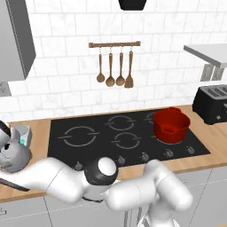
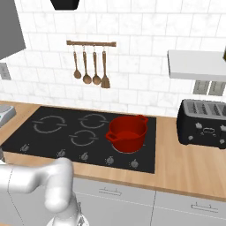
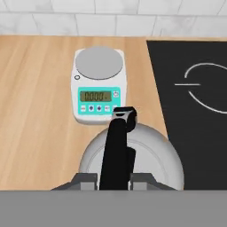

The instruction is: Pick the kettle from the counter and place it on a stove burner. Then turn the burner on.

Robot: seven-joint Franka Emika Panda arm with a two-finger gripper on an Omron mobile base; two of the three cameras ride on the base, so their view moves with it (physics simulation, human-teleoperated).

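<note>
You are looking down from the hand view at the kettle [image 3: 133,157], which is sitting on the counter [image 3: 35,111] just left of the black cooktop [image 3: 195,111], with its dark arched handle [image 3: 116,148] running up toward the kitchen scale [image 3: 98,86] that is standing just behind it. The gripper [image 3: 114,179] is coming in over the kettle with its two fingers [image 3: 86,179] open on either side of that handle, so you are seeing it not yet clenched on the handle, with the kettle body resting on the wood beneath. In the left base view, you are finding the same kettle [image 1: 13,155] at the far left edge of the frame, on the wooden counter [image 1: 40,128] beside the cooktop [image 1: 124,133], with the white arm [image 1: 62,179] reaching out to it across the front edge. The stove burner [image 1: 80,136] is lying as the big grey ring on the left half of the glass, bare and near the kettle. The red pot [image 1: 171,125] is occupying a ring at the cooktop's right end, well apart from the kettle, and in the right base view it [image 2: 128,132] is sitting between the burner rings and the black toaster [image 2: 203,123] on the counter. Wooden utensils [image 1: 115,71] are hanging on the tiled wall behind the cooktop.
</note>
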